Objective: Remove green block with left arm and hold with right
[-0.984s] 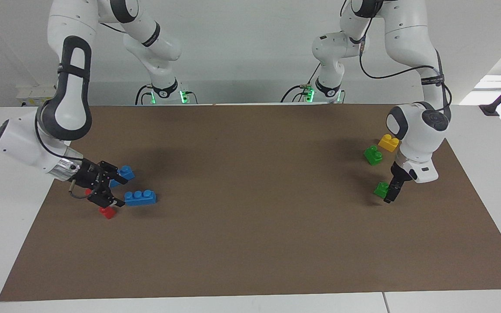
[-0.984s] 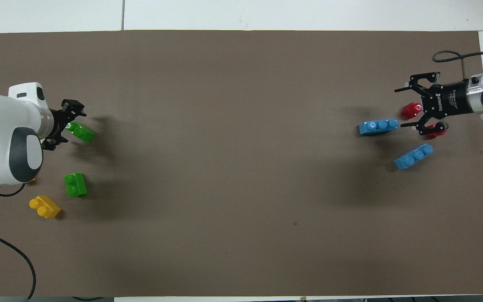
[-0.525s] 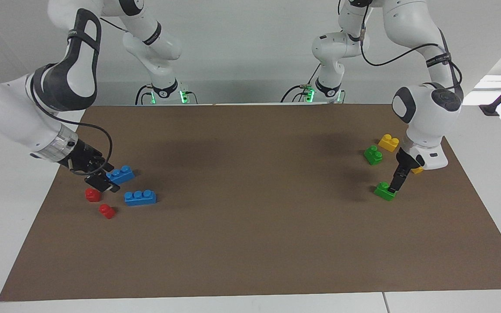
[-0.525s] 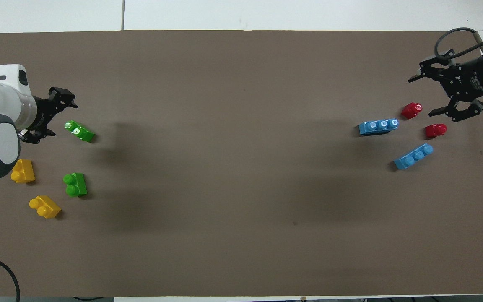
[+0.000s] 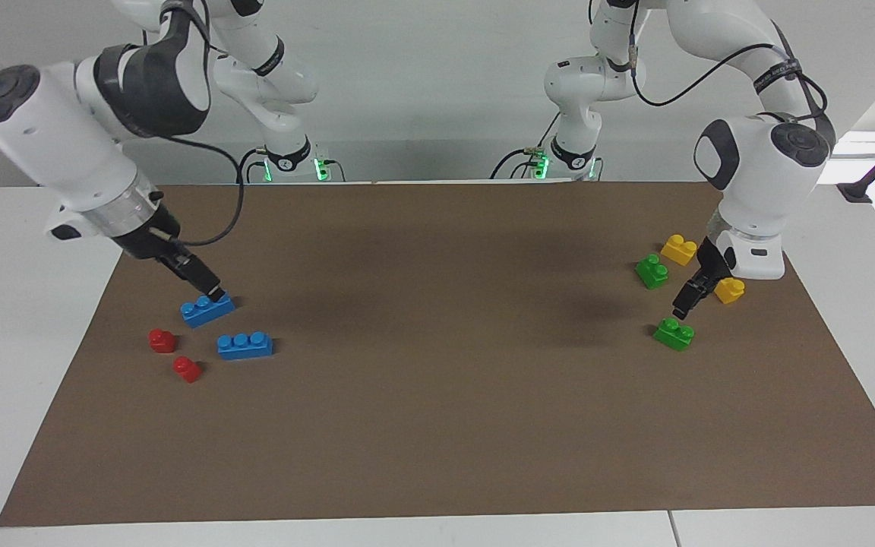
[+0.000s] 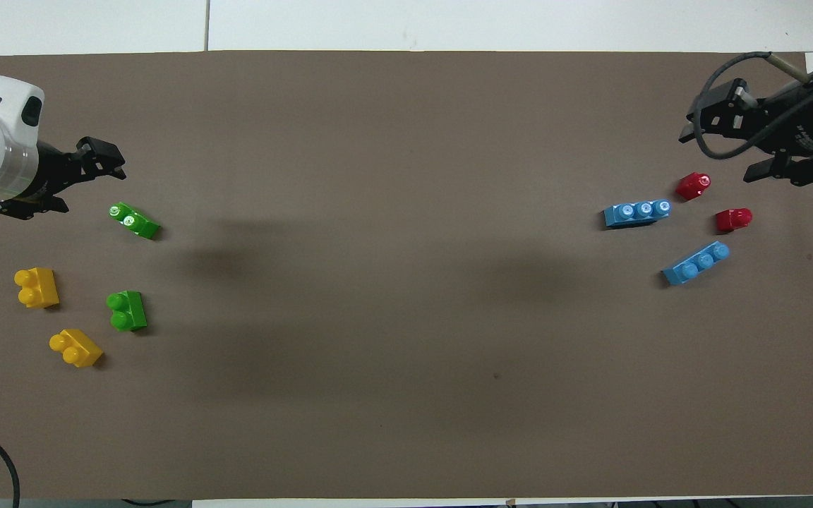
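Observation:
Two green blocks lie on the brown mat at the left arm's end. One green block (image 5: 674, 333) (image 6: 134, 221) lies flat, farther from the robots. The other green block (image 5: 652, 270) (image 6: 126, 310) lies nearer to them. My left gripper (image 5: 687, 300) (image 6: 87, 182) is open and empty, raised well above the mat beside the farther green block. My right gripper (image 5: 212, 287) (image 6: 720, 152) is open and empty, raised over the mat by a blue brick (image 5: 207, 308) (image 6: 695, 262).
Two yellow bricks (image 5: 678, 248) (image 5: 729, 289) lie near the green blocks. At the right arm's end lie a second blue brick (image 5: 244, 345) and two small red blocks (image 5: 162, 339) (image 5: 187, 368). The brown mat (image 5: 437, 395) covers the table.
The left gripper has risen from beside the farther green block. The right gripper has lifted from among the red and blue blocks and pulled back.

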Tool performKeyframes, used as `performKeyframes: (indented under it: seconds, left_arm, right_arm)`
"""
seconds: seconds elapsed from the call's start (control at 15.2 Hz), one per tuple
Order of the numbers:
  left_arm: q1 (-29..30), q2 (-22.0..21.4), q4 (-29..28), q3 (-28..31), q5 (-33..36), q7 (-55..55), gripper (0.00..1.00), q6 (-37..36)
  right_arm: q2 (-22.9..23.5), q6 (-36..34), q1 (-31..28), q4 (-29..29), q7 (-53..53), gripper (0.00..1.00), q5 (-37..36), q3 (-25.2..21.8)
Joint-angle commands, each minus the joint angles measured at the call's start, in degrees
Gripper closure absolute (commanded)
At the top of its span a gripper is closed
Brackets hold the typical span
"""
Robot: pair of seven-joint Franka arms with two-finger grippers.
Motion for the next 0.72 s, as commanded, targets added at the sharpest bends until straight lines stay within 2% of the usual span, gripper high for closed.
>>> performKeyframes:
  seconds: [0.0, 0.26, 0.46, 0.66]
  left_arm:
    - [-0.39, -3.34, 0.00, 0.39, -0.19, 8.31, 0.00, -4.51]
    - [-0.39, -7.74, -0.79, 0.39, -0.28, 16.94, 0.00, -9.43]
    - [-0.56, -9.41, -1.32, 0.30, -0.28, 17.21, 0.00, -10.93]
    - [-0.47, -11.26, -2.11, 0.21, -0.54, 16.95, 0.00, -11.64]
  right_arm:
    - [-2.93, -3.66, -0.83, -0.92, -9.24, 0.00, -1.34, 0.24]
    - [-6.63, -7.01, -0.92, -3.30, -15.41, 0.00, -2.05, 0.24]
    - [-6.90, -7.28, -1.44, -4.09, -19.97, 0.00, -4.23, 0.15]
    - [-7.69, -7.28, -1.62, -5.57, -20.25, 0.00, -5.21, 0.07]
